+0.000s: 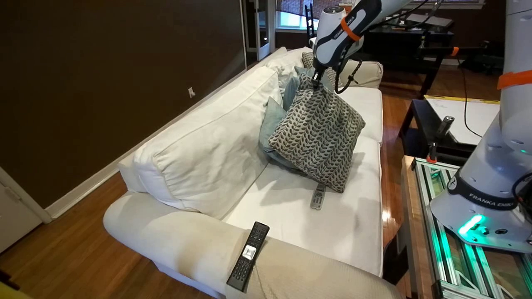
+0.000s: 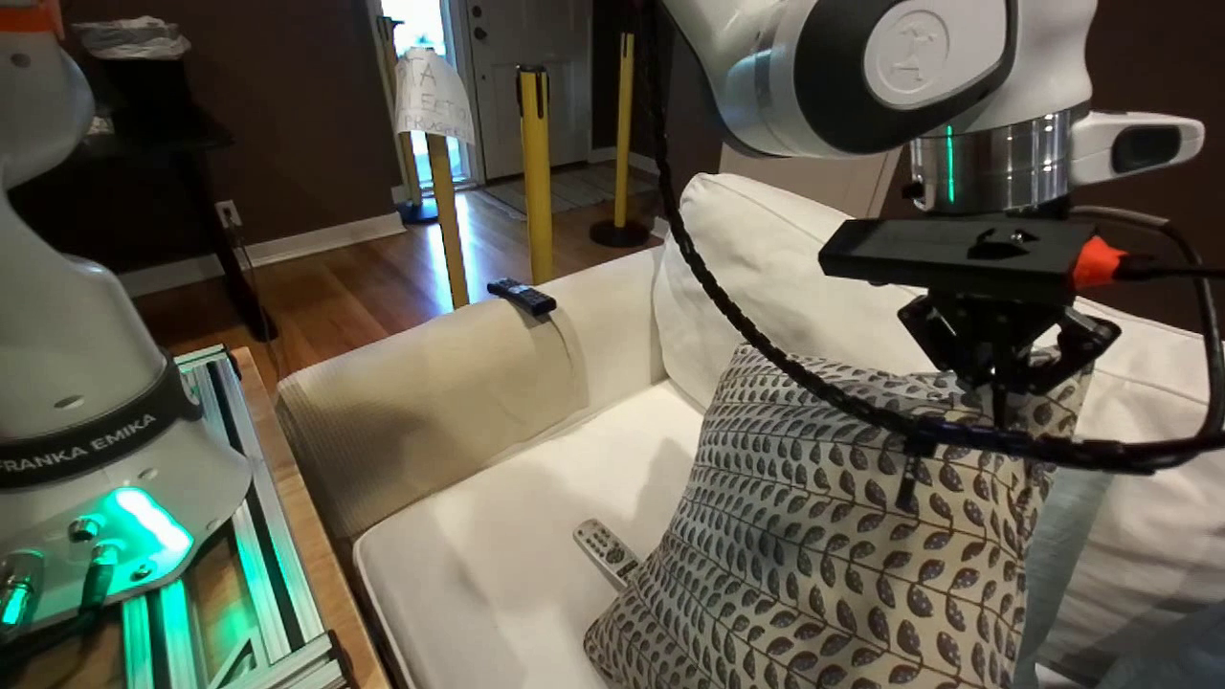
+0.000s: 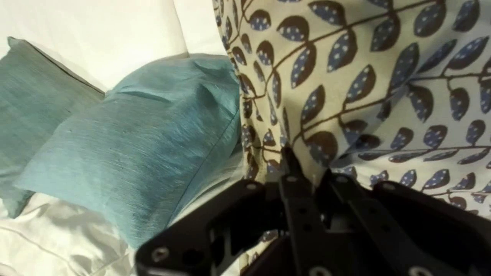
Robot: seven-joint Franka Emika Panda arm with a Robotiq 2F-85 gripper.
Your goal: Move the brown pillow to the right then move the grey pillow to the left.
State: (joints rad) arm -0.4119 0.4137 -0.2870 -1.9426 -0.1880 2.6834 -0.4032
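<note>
Brown-and-cream leaf-patterned square fabric pillow (image 1: 320, 133), which we see pinched near its top corner by the black two-fingered gripper (image 1: 316, 82), tilts over the white fabric sofa (image 1: 286, 224); in an exterior view, plain blue-grey square fabric pillows (image 1: 272, 119) show just left of it; nearer, a slim grey remote (image 1: 317, 200), partly hidden by it; nearest, a long black remote (image 1: 245, 263) on the beige armrest (image 1: 178, 243).

The brown pillow (image 1: 320, 133) has brown-and-blue leaves on cream.

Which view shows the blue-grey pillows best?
Wrist view: two blue-grey pillows show broad faces there, one cut off by the frame edge. In both exterior views, only parts show past the gripped brown pillow.
</note>
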